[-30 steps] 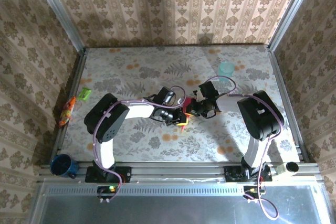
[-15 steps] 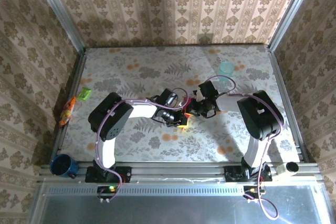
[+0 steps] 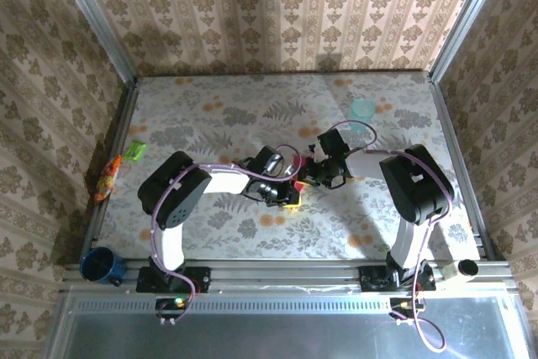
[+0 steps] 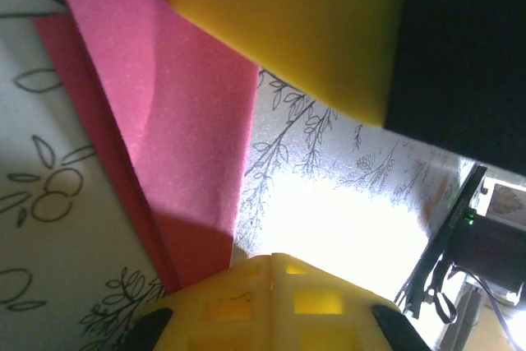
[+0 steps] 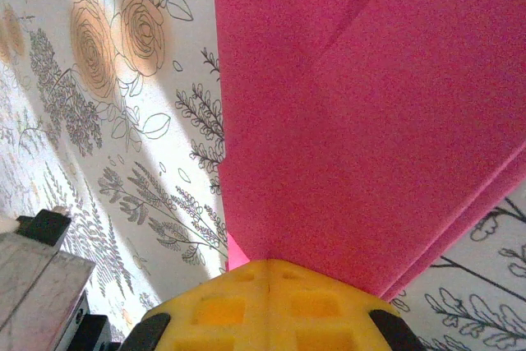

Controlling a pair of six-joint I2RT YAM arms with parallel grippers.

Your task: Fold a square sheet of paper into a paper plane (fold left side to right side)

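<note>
The magenta-red square sheet of paper (image 5: 362,104) lies on the flowered table, folded into layers whose stacked edges show at the lower right of the right wrist view. Both grippers hide most of its outline, so I cannot tell whether it has the paper plane's shape. My right gripper (image 5: 267,262) is shut, its yellow tips pressed down on the paper. My left gripper (image 4: 275,256) is shut too, tips on the table just beside the paper (image 4: 173,121) edge. From above, the left gripper (image 3: 288,195) and right gripper (image 3: 308,180) meet over the paper (image 3: 298,177) at mid-table.
A pale teal cup (image 3: 362,109) stands at the back right. A green packet (image 3: 134,150) and an orange packet (image 3: 107,178) lie by the left rail. A blue mug (image 3: 99,265) sits at the near left corner. The right gripper's yellow finger (image 4: 288,22) rests close beside the left one.
The left arm's wrist has shifted slightly right and toward the near edge. The right arm has barely moved. Both grippers stay shut.
</note>
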